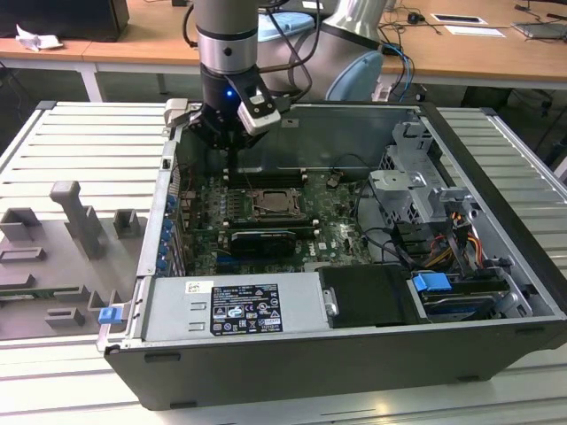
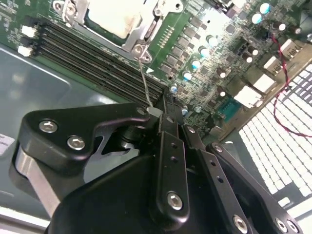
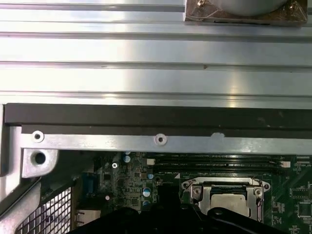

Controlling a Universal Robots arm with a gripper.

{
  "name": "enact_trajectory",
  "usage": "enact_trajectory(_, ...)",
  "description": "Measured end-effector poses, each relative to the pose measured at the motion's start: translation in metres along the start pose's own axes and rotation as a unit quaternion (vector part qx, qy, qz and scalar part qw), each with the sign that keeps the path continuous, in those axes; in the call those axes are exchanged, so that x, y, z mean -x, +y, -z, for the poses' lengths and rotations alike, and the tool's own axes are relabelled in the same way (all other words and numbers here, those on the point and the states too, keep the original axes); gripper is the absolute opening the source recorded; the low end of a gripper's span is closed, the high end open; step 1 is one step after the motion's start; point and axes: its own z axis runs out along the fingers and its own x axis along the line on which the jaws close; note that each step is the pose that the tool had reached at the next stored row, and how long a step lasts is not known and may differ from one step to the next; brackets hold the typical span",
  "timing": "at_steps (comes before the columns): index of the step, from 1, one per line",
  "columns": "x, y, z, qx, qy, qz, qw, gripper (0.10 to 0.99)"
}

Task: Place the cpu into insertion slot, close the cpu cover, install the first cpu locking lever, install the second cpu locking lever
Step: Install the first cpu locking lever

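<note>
The cpu (image 2: 114,17) shows its pale metal top inside the insertion slot (image 1: 277,204) on the green board. The silvery cpu cover (image 2: 140,35) lies flat around the cpu, which shows through its cut-out centre. In the first wrist view the cpu (image 3: 229,201) also sits framed by the cover (image 3: 226,184). A thin wire locking lever (image 2: 144,80) rises from the socket's corner to my gripper (image 2: 158,113), which is shut on the lever's free end. In the exterior view the gripper (image 1: 232,173) hangs inside the case, just off the socket toward the exterior view's left.
Long black memory slots (image 2: 92,61) run beside the socket. A black card (image 1: 261,241) lies in front of the socket, and the power supply (image 1: 239,305) fills the case front. A drive cage (image 1: 412,190) with cables stands at the exterior view's right. Grey fixtures (image 1: 80,221) stand outside the case.
</note>
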Motion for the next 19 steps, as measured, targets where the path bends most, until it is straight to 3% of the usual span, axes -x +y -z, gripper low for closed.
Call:
enact_trajectory(2,0.0058,0.0,-0.0001,0.0,0.0,0.0,1.0,0.106)
enact_trajectory(19,0.0212,-0.0003,-0.0018,0.0,0.0,0.0,1.0,0.106)
